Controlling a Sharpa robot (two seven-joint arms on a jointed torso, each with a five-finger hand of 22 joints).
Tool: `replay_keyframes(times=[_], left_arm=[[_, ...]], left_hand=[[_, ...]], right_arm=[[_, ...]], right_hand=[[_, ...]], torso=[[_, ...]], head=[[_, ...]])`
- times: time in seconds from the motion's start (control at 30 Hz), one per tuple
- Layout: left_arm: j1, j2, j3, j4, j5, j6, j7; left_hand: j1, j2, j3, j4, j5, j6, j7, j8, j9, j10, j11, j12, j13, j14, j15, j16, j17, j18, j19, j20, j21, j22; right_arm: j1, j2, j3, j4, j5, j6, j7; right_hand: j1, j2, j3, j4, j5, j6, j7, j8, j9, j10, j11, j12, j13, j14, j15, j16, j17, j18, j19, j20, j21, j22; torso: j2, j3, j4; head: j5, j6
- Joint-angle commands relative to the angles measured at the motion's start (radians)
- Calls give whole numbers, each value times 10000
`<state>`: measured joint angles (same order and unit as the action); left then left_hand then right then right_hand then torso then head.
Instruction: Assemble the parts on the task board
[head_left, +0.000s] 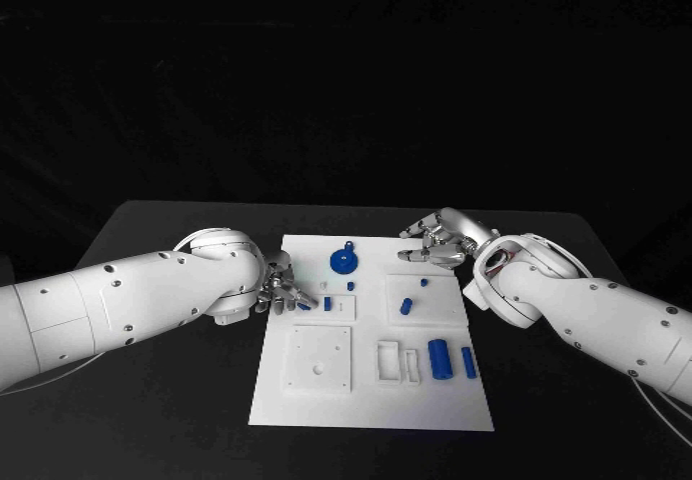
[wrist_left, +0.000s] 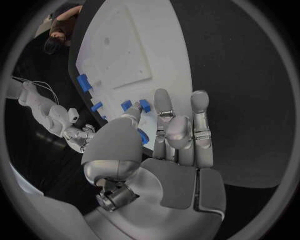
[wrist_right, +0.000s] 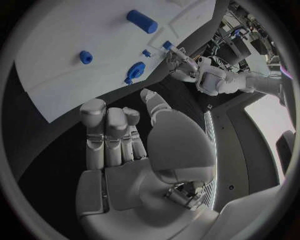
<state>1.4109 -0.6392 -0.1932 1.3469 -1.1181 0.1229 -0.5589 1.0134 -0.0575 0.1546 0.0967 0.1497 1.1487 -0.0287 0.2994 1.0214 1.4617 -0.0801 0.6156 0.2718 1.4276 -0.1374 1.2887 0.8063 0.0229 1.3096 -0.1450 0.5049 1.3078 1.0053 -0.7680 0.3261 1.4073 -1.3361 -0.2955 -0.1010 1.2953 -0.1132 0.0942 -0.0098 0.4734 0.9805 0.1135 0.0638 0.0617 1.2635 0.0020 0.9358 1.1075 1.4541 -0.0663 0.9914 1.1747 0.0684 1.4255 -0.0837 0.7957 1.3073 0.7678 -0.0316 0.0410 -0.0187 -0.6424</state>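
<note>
The white task board (head_left: 372, 400) lies mid-table with several blue parts on it. A round blue part (head_left: 345, 261) sits near its far edge, and two blue cylinders (head_left: 438, 358) lie near its right side. My left hand (head_left: 281, 293) hovers at the board's left edge, fingers bent and thumb apart, holding nothing. A small blue part (wrist_left: 142, 136) shows just past its thumb (wrist_left: 122, 135). Another small blue part (head_left: 327, 302) lies in a recess beside its fingers. My right hand (head_left: 440, 243) is at the board's far right corner, fingers loosely bent, with nothing in it (wrist_right: 125, 150).
A square recessed plate (head_left: 317, 358) takes up the board's near left, and narrow white slots (head_left: 392, 362) sit beside the cylinders. Black table (head_left: 173, 420) surrounds the board on all sides. The left arm (head_left: 116, 300) and right arm (head_left: 606, 320) flank the board.
</note>
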Motion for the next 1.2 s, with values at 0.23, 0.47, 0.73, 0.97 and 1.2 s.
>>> replay_keyframes(times=[0.23, 0.47, 0.73, 0.97, 1.2], left_arm=[[-73, 40, -45, 0, 34, 15, -114], [-72, 28, 9, 45, 171, -5, -119], [-67, 20, 105, 85, 261, 25, -137], [-64, 23, 129, 110, 378, 95, -147], [-63, 39, 135, 129, 465, 97, -146]], left_hand=[[177, 296, -97, -351, 28, -8, -42, -14, -20, 536, -27, 49, -14, 64, 22, -41, 8, 103, 76, -10, 6, 177], [518, 687, -106, -1035, 949, -81, -60, -86, -99, 535, -35, 39, -23, 62, 19, -52, -2, 104, 70, -6, -1, 177], [599, 800, -18, -1373, 1245, -101, -61, -117, -164, 536, -36, 33, -28, 66, 26, -53, -1, 122, 66, 10, -7, 179], [566, 840, 41, -1550, 1310, -117, -55, -140, -218, 537, -34, 30, -31, 67, 30, -54, 0, 130, 63, 18, -9, 179], [673, 912, 143, -1677, 1352, -121, -47, -160, -259, 537, -31, 31, -31, 66, 35, -53, -1, 133, 58, 25, -8, 179]], right_arm=[[-13, 14, 5, -2, -34, 59, 55], [-20, 27, 5, -14, -34, 63, 53], [-31, 37, 5, -22, -34, 66, 53], [-36, 40, 5, -26, -34, 66, 53], [-40, 40, 5, -25, -34, 68, 55]], right_hand=[[-118, 2, 32, -13, 4, -35, 19, -34, -7, -63, -11, -43, -9, 5, -3, -24, -10, 38, 66, -6, -45, 975], [-118, 2, 32, -13, 4, -35, 19, -34, -7, -63, -11, -43, -9, 5, -3, -24, -10, 38, 66, -6, -45, 975], [-118, 2, 32, -13, 4, -35, 19, -34, -7, -63, -11, -43, -9, 5, -3, -24, -10, 38, 66, -6, -45, 975], [-118, 2, 32, -13, 4, -35, 19, -34, -7, -63, -11, -43, -9, 5, -3, -24, -10, 38, 66, -6, -45, 975], [-118, 2, 32, -13, 4, -35, 19, -34, -7, -63, -11, -43, -9, 5, -3, -24, -10, 38, 66, -6, -45, 975]], torso=[[-1, -1, -3], [2, 2, 8], [-1, -1, 7], [-1, 4, -2], [2, 3, -3]], head=[[-4, 6], [0, 10], [14, 17], [16, 17], [5, 19]])
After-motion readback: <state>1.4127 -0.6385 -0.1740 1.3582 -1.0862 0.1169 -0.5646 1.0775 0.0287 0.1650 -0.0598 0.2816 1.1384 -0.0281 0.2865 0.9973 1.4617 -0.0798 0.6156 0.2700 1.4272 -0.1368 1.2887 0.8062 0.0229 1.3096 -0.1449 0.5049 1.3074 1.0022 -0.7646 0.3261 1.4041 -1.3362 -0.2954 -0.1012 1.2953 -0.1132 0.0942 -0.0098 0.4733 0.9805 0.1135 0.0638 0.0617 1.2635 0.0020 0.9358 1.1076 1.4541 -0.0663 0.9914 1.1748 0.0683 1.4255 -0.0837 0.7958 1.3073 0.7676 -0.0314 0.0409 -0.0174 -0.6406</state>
